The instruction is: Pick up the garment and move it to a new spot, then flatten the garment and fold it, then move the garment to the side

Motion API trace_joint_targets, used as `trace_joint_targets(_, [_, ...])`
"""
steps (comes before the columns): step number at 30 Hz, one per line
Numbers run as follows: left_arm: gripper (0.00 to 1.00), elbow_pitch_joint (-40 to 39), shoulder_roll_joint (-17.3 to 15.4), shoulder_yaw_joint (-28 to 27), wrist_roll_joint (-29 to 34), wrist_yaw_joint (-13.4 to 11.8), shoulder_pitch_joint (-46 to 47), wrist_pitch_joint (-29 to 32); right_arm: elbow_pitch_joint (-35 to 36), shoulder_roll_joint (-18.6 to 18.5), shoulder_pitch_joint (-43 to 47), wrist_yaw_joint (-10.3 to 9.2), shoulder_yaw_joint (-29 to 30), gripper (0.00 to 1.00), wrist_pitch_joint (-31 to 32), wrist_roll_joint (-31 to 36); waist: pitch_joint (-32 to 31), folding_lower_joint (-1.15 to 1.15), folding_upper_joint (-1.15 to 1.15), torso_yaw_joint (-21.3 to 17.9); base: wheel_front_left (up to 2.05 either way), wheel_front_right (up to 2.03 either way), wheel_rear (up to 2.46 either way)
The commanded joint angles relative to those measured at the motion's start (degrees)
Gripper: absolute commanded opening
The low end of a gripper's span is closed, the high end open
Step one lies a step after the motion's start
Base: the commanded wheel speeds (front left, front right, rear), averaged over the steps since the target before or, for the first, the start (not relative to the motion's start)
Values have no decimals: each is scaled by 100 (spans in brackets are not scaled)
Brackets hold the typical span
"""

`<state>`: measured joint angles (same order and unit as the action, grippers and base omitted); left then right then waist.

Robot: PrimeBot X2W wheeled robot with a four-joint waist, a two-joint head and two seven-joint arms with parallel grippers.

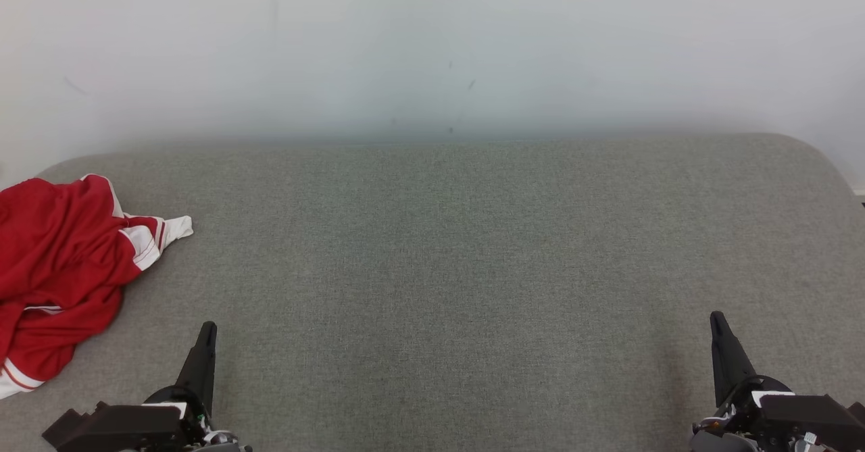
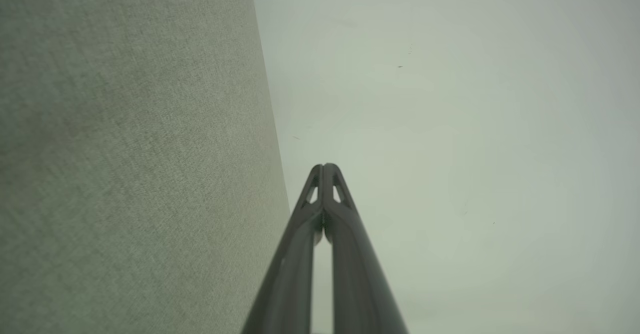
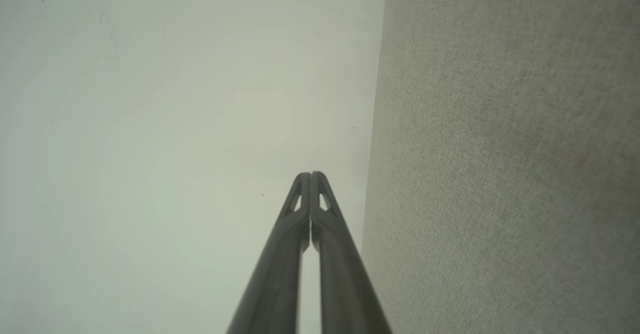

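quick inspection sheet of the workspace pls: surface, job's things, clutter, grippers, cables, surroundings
surface: grey fabric surface, flat, with rounded far corners
job's things: red garment with white trim, crumpled at the left edge, partly cut off by the head view, not yet picked up
clutter: nothing seen
grippers: left gripper shut, holding nothing, near the garment but apart from it; right gripper shut, holding nothing, at lower right
cables: nothing seen
surroundings: pale wall behind the surface, with a few small dark marks

The left gripper (image 1: 207, 336) sat at seven o'clock in the head view, the right gripper (image 1: 718, 323) at five o'clock, both pinched closed and empty, tips aimed roughly toward twelve.
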<state>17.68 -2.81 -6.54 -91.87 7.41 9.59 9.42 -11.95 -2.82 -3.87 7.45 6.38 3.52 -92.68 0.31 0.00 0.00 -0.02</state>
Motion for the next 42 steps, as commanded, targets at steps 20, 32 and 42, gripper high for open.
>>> trace_joint_targets(20, [100,57,40,96,392,-3,-350,-381,-213,21,137,-14,-244,100,-290,210,-26,0,0,-6,0,0,0])
trace_joint_targets(32, [100,-181,30,147,1499,-163,-426,-726,-258,14,50,-9,-400,100,-552,1015,-34,0,0,7,0,0,0])
trace_joint_targets(42, [100,-425,23,313,2552,-255,-498,-959,-288,10,-14,-6,-487,100,-729,1863,-31,0,0,15,0,0,0])
